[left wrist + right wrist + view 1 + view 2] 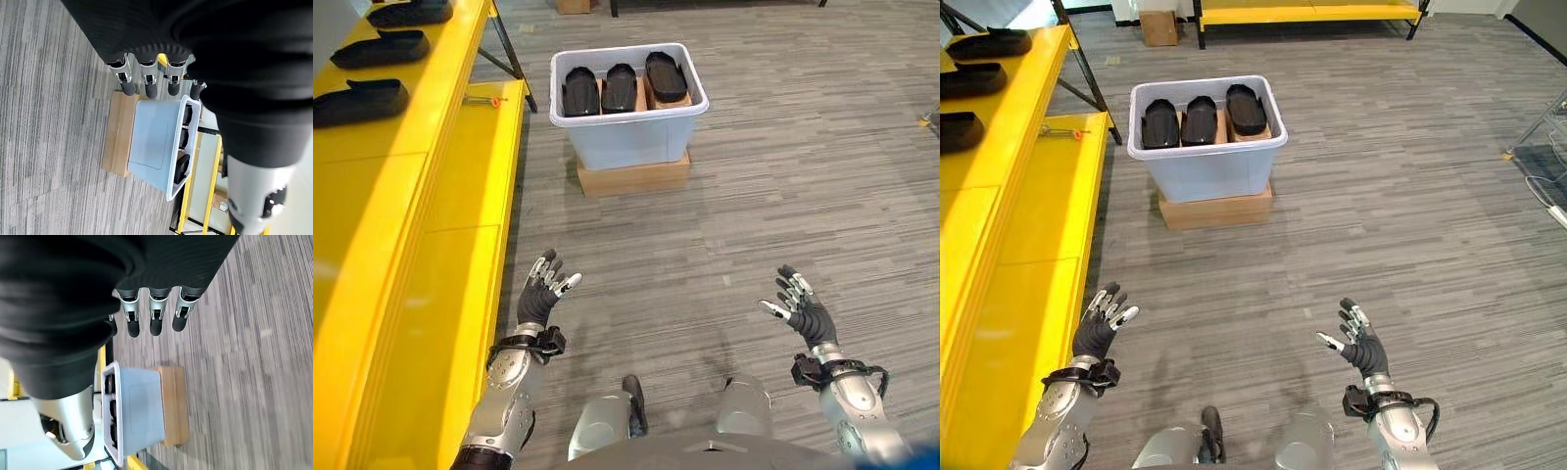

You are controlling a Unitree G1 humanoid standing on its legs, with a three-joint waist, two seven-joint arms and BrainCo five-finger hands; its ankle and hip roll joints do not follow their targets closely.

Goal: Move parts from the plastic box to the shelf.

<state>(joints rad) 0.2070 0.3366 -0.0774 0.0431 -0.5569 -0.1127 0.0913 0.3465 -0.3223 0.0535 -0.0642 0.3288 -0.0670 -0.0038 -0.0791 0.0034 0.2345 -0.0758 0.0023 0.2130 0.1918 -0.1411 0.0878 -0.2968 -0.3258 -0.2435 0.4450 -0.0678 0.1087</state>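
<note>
A pale blue plastic box [631, 137] stands on a flat cardboard box [634, 177] on the grey floor ahead. Three black parts [620, 87] lie side by side in the plastic box. The yellow shelf [382, 225] runs along the left, with three more black parts [357, 102] on its upper level. My left hand [541, 294] hangs low near the shelf's edge, fingers straight and empty. My right hand [800, 305] is held low on the right, also open and empty. Both hands are well short of the box, which also shows past the fingers [128, 84] in the left wrist view.
A small orange-tipped tool [481, 100] lies on the shelf's lower level near the box. Another yellow rack [1312, 12] stands at the far back. A small cardboard box [1159, 27] sits on the floor by it. Open floor lies between me and the plastic box.
</note>
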